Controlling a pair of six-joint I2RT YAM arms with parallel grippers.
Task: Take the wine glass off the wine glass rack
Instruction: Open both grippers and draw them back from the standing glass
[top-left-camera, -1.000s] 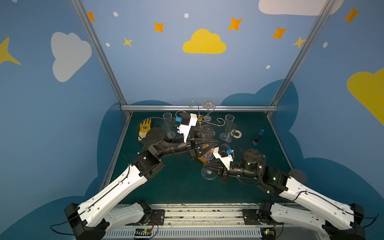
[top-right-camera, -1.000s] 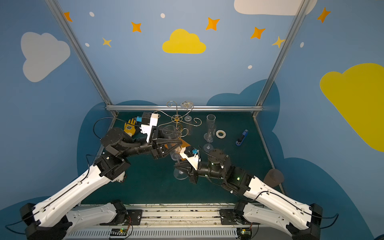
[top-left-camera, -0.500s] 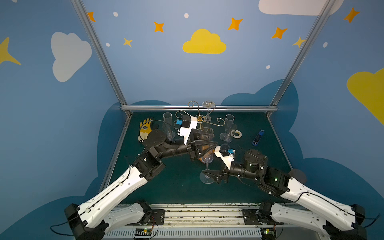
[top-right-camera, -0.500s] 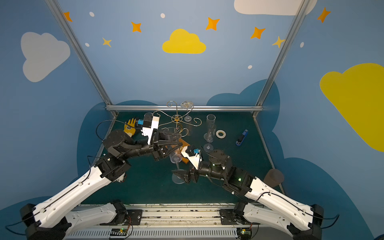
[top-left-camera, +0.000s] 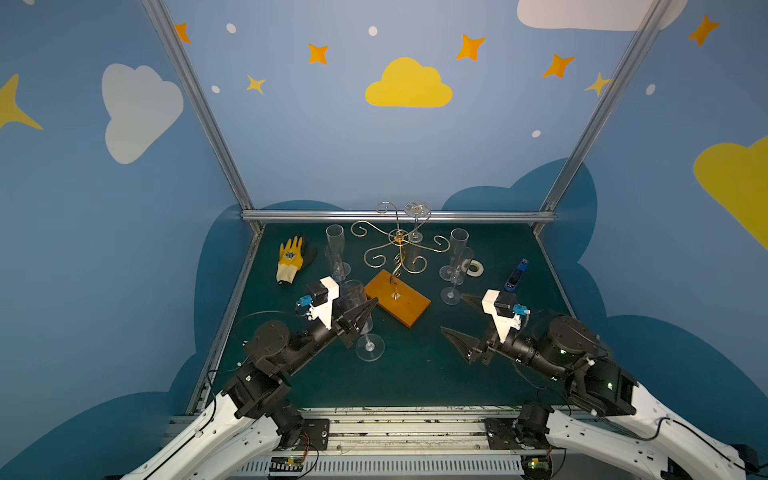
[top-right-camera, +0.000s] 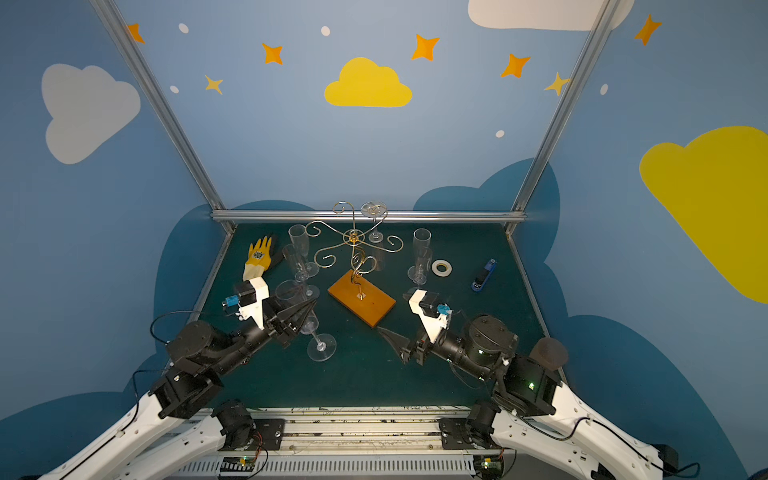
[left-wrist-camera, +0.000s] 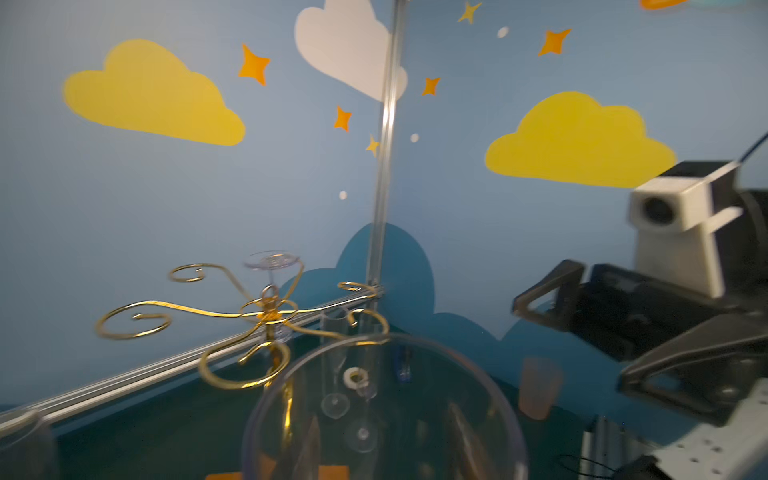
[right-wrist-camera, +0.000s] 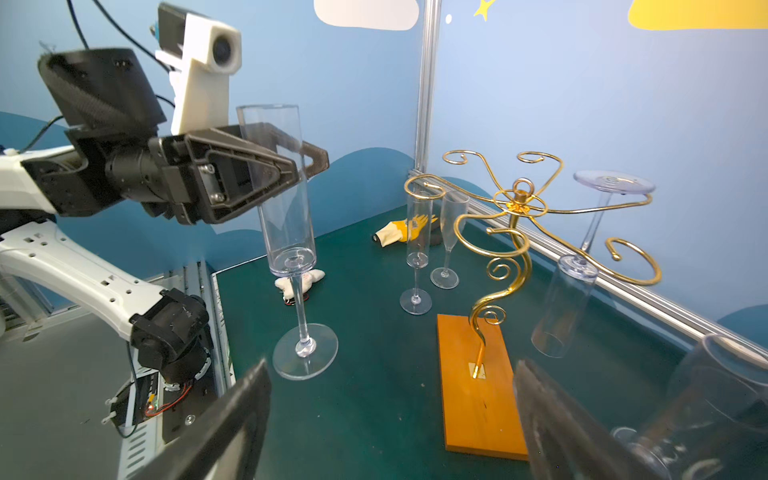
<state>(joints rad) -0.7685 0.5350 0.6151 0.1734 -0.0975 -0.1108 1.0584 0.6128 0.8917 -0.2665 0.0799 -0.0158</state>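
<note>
The wine glass rack is gold wire on an orange wooden base at mid table. My left gripper is shut on the bowl of a clear wine glass, upright just front-left of the base. Its foot is at the mat; whether it touches I cannot tell. Through the bowl in the left wrist view I see the left fingers. Another wine glass hangs upside down from a rear rack arm, foot on top. My right gripper stands open and empty, right of the base.
Two flutes stand left of the rack and two flutes right of it, one foot close to the right gripper. A yellow glove, a tape roll and a blue stapler lie further back.
My right gripper has opened, let go of the glass's stem and drawn back to the right. The left gripper has carried the glass leftward and toward the front, lower down.
</note>
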